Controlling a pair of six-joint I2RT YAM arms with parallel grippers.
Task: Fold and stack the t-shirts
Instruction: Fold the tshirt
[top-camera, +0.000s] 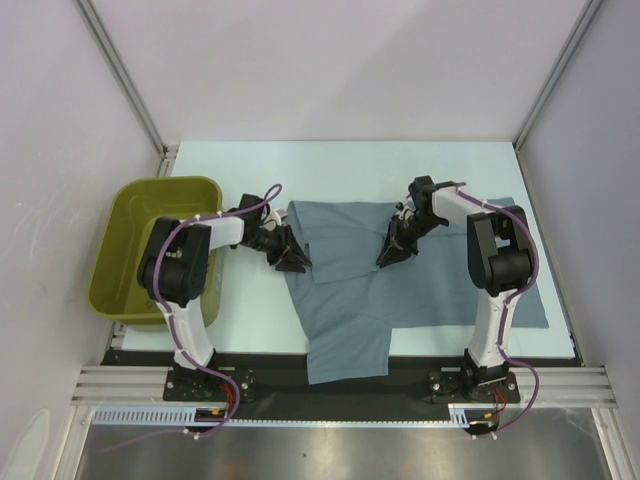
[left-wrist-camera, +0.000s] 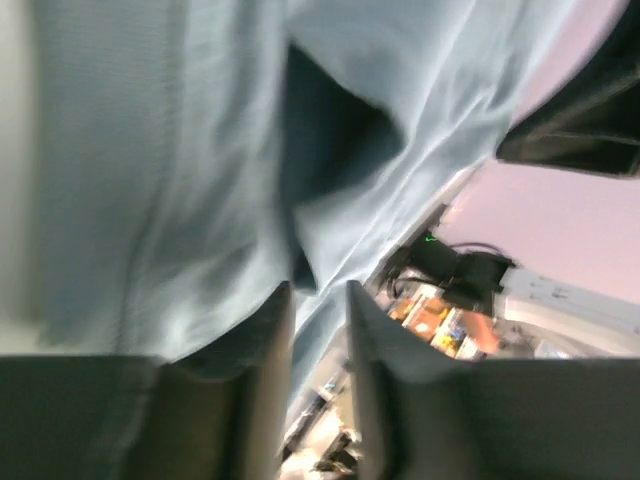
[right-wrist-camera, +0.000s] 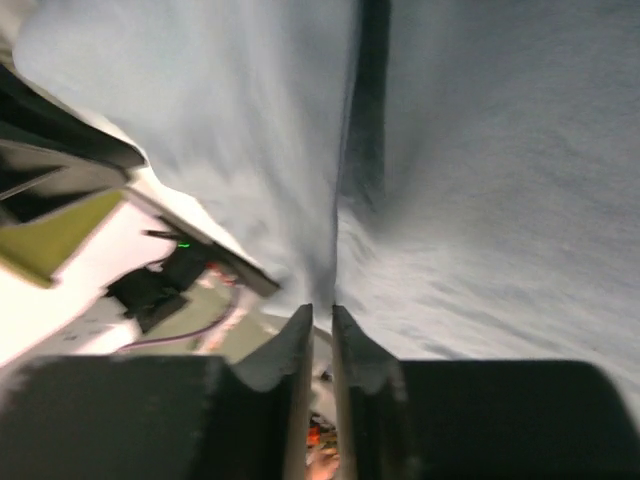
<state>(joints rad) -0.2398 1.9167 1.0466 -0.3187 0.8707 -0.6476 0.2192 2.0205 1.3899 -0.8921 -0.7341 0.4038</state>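
One slate blue-grey t-shirt (top-camera: 350, 300) lies partly spread on the pale table (top-camera: 240, 170). Its lower part hangs over the near edge. My left gripper (top-camera: 295, 262) is at the shirt's left edge and is letting go of a fold of the fabric. In the left wrist view the cloth (left-wrist-camera: 150, 150) runs down between the fingers (left-wrist-camera: 320, 300). My right gripper (top-camera: 390, 255) is over the shirt's upper middle and is shut on a pinch of the fabric. In the right wrist view a ridge of cloth (right-wrist-camera: 500, 150) rises from the closed fingers (right-wrist-camera: 322, 315).
An olive basket (top-camera: 120, 215) stands at the table's left side, right behind my left arm. White walls with metal posts close in the back and both sides. The black rail with the arm bases (top-camera: 340, 385) runs along the near edge.
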